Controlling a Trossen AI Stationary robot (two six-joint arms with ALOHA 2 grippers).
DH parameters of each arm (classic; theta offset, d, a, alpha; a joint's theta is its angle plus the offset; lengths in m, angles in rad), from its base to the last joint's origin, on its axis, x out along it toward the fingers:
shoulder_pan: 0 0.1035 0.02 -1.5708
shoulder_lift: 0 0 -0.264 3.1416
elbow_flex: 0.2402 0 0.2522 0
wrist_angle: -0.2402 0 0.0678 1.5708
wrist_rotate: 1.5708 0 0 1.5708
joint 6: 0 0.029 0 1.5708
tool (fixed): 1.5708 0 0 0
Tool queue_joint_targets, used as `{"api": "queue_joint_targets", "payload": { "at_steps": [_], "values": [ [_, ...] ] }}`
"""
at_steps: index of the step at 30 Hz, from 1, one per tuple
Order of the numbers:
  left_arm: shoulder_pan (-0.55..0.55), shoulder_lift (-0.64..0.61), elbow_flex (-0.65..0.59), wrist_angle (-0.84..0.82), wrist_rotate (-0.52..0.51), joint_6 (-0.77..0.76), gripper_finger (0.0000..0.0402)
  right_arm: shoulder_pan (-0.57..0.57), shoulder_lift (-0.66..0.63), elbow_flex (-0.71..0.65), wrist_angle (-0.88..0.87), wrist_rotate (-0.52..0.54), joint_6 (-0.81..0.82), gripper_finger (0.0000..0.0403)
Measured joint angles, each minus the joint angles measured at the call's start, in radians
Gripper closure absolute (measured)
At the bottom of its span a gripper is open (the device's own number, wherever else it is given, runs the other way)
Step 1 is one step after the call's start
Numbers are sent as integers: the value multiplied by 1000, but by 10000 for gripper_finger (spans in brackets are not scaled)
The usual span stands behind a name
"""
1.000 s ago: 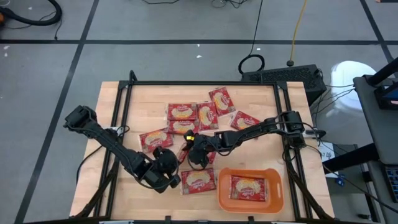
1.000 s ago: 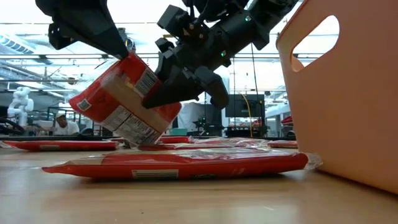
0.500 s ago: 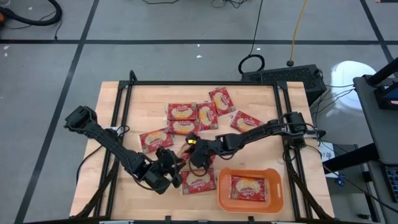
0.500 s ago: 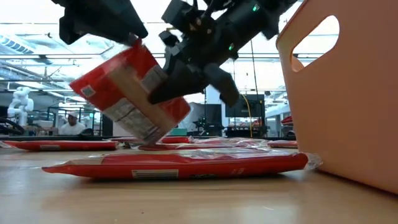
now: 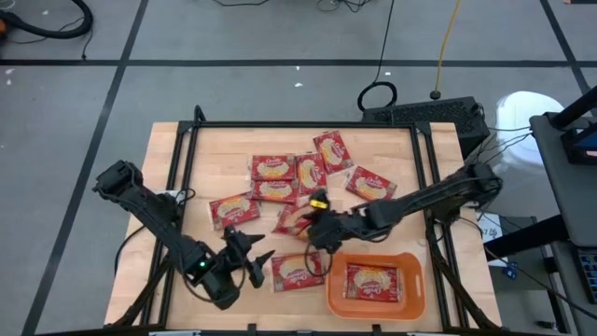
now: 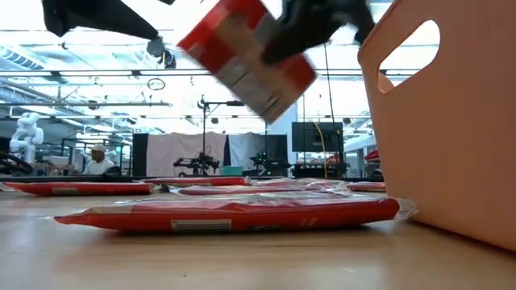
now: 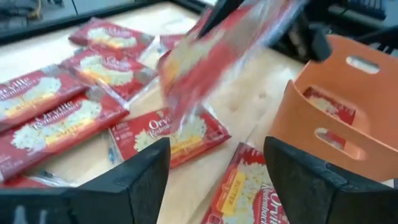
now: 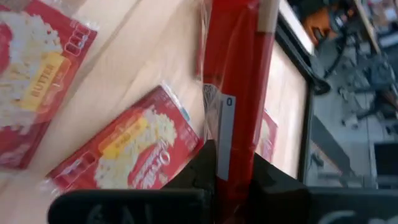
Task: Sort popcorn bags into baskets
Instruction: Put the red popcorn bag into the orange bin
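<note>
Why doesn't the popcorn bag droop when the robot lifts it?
Probably fairly stiff: the lifted popcorn bag stays flat, pinched at one edge by the right end effector. Likely light too. Its shiny wrapper might be slippery.

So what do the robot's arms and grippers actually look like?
Both arms are slim, black and jointed. The left gripper ends in two dark pointed fingers and has a small green light nearby. The right gripper is black too, with a yellow mark on top.

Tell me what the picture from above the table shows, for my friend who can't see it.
The right end effector holds a red popcorn bag up beside the orange basket, which has one bag inside. The left end effector is open nearby, and more bags lie on the wooden table.
</note>
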Motion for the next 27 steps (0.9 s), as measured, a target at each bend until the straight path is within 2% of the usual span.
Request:
{"api": "queue_joint_targets", "payload": {
  "at_steps": [6,11,17,22,27],
  "values": [
    [-14,0,0,13,-79,-32,157,136,-166,0,-210,82,319,385],
    [14,0,0,23,-101,-20,158,258,-236,44,-387,103,610,385],
    [53,0,0,28,-103,-19,158,382,-201,152,-658,73,928,385],
    [72,0,0,28,-102,-19,158,444,-159,188,-724,-23,1103,385],
    [77,0,0,28,-97,-17,158,491,-116,228,-789,-75,1262,385]
  ]
}}
